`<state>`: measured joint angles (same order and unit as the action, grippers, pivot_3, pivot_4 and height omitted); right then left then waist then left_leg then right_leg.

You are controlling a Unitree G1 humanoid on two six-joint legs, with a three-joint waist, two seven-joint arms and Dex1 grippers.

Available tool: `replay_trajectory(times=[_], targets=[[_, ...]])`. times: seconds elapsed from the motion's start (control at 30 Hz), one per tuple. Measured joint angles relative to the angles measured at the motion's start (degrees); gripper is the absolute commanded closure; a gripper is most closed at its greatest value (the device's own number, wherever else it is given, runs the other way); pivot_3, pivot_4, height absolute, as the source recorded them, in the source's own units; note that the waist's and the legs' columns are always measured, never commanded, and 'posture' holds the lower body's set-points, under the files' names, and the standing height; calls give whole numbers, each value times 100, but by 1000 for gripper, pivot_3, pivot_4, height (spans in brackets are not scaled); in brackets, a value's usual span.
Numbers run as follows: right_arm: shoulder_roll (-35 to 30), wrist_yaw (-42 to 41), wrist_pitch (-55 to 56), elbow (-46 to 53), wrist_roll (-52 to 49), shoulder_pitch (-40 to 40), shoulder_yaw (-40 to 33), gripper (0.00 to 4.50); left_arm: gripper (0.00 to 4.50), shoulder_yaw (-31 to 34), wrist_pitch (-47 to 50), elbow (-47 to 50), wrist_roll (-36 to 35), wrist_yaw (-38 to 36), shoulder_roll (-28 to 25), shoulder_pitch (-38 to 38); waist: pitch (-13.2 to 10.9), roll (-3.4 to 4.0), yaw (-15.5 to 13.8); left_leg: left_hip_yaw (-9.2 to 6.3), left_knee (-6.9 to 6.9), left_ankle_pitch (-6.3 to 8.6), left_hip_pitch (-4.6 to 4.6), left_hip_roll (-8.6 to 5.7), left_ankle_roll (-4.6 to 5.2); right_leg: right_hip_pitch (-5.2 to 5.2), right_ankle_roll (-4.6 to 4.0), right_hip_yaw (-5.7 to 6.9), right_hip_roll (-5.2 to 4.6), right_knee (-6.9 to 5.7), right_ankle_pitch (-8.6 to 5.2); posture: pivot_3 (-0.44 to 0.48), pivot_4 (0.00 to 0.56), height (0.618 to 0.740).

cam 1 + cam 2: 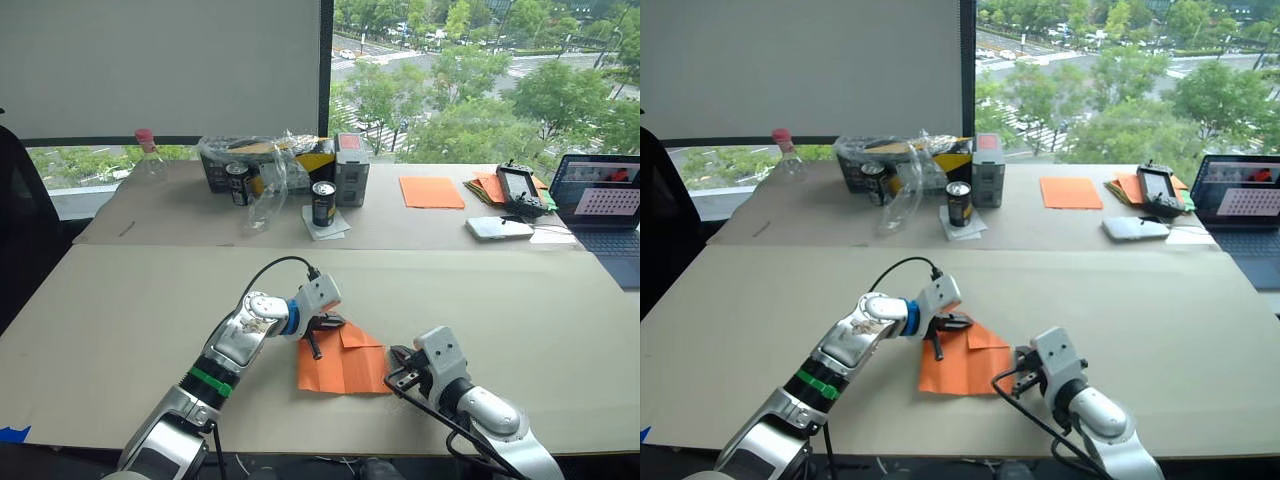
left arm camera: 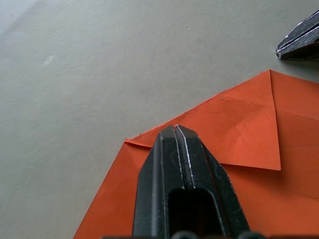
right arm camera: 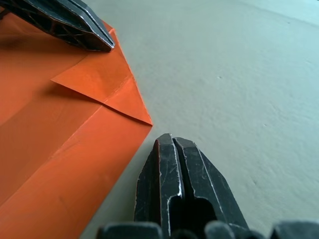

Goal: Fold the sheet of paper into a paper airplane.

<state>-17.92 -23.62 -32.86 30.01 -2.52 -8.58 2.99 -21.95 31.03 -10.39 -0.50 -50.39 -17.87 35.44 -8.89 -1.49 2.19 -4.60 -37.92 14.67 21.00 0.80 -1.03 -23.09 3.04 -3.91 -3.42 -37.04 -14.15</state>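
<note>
On the sheet of paper, the left claw presses, closed.

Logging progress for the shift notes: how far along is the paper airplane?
Early. Done: one corner of the sheet of paper is folded into a triangular flap. In hand: the left end effector, closed, presses on the sheet; the right end effector, closed, sits beside it on the table. Left: every remaining fold.
</note>
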Motion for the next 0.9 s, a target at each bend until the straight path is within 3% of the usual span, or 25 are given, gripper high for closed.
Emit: replay_trajectory(times=[0.2, 0.33, 0.63, 0.77, 0.9], targets=[[-92, -84, 6, -17, 0, 943, 279, 4487, 4500, 80, 11, -49, -59, 29, 95, -5, 0, 0, -3, -3, 0, 0, 4, 1, 0, -4, -2, 2, 2, -1, 1, 0, 150, 720], [-69, -222, -254, -447, 18, 1481, 907, 4487, 4500, 89, 9, -32, -62, 63, 96, -15, -1, 0, 5, -2, 0, 0, 8, -2, 0, -5, -37, 1, -2, 4, 22, 0, 150, 720], [-67, -395, -820, -987, -27, 1951, 1270, 4487, 4500, 282, 173, 344, -76, 409, -16, -290, -1, 0, 39, -3, 0, 1, 4, 2, 1, -7, -33, 1, 2, 1, 19, 0, 150, 720], [-87, -507, -838, -1067, -75, 2049, 1295, 4487, 4500, 1013, 514, 362, -263, 815, -210, -370, -1, 1, 57, -5, 1, 1, 4, 3, 1, -12, -24, 1, 3, -3, 14, 0, 150, 720], [-77, -654, -834, -1267, -106, 2258, 1352, 4487, 4500, 2226, 1452, 1093, -1209, 1012, -75, -380, -3, -2, 40, -5, 1, 1, 9, 2, 1, -13, -38, 2, -1, 1, 23, 0, 150, 720]])
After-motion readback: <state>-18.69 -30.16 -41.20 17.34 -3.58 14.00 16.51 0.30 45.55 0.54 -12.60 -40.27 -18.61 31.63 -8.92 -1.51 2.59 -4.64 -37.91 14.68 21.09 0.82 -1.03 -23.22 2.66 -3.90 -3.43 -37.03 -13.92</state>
